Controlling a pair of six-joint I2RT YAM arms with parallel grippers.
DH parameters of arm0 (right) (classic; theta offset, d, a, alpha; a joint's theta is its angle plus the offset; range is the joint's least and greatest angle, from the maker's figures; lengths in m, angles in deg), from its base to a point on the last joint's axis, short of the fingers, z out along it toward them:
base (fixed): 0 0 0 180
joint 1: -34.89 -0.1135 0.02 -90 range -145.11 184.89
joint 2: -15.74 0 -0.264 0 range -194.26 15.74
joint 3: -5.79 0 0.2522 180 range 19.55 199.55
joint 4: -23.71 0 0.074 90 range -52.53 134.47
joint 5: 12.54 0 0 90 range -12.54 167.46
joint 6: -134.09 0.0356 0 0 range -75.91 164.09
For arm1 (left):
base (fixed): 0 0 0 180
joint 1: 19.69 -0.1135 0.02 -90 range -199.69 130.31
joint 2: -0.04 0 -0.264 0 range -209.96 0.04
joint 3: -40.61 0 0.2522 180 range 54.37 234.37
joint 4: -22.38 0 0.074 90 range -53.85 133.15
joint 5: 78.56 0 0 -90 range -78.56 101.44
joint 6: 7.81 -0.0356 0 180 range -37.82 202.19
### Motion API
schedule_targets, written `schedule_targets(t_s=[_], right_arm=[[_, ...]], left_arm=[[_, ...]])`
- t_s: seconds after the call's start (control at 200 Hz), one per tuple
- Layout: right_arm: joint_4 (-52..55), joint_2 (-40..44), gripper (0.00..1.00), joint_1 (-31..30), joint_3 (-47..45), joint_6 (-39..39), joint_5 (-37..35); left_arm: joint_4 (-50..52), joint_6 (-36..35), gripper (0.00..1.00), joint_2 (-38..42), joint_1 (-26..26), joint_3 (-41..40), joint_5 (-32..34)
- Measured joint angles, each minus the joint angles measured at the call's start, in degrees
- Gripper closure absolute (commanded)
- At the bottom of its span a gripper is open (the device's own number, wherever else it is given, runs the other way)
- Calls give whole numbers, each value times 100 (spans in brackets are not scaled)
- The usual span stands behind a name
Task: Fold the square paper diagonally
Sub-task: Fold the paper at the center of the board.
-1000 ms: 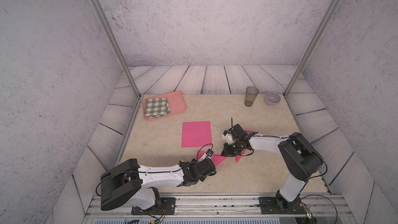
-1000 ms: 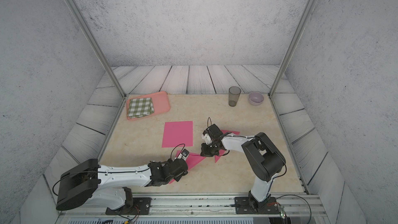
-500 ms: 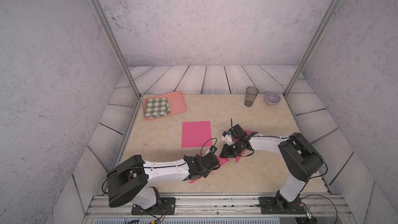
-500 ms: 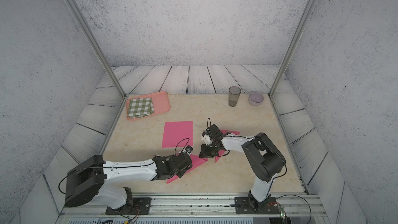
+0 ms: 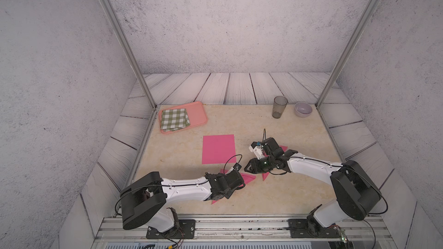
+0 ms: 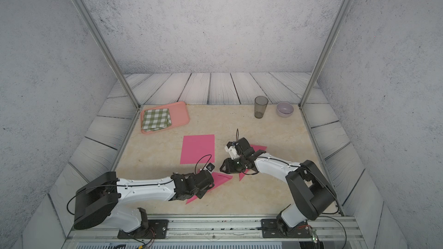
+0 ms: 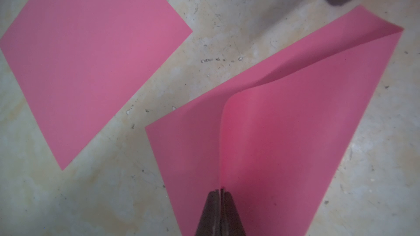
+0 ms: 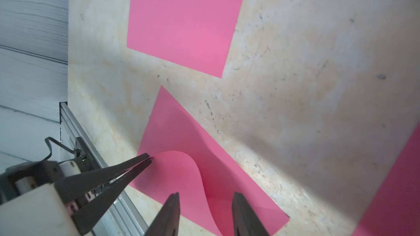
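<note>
Left gripper (image 7: pixel 220 189) is pinched shut on a corner of the pink square paper (image 7: pixel 284 132), which lies curled over itself near the front of the surface (image 5: pixel 299 188). Right gripper (image 8: pixel 205 195) is over the same sheet, jaws apart, gripping nothing. Behind lies a flat pink sheet (image 5: pixel 218 149); farthest back are a tray (image 5: pixel 200 113), a tumbler (image 5: pixel 279 107) and a bowl (image 5: pixel 303 109).

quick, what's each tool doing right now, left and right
left tool: closed, pinching the lifted flap of the half-folded pink paper
right tool: open, gripping nothing
</note>
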Motion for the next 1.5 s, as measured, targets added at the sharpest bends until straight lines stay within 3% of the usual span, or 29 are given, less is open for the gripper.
schedule_targets(t_s=[0.345,1.181,1.496], right_arm=[[-798,-20,50,-11,-310,-376,662],[-1860,-638,43,-435,-479,-909,800],[-1777,-632,54,-437,-487,-1167,817]], left_arm=[[-55,-39,97,476,0,-98,-363],[-103,-195,98,632,0,-184,-750],[-55,-282,97,793,0,-184,-789]])
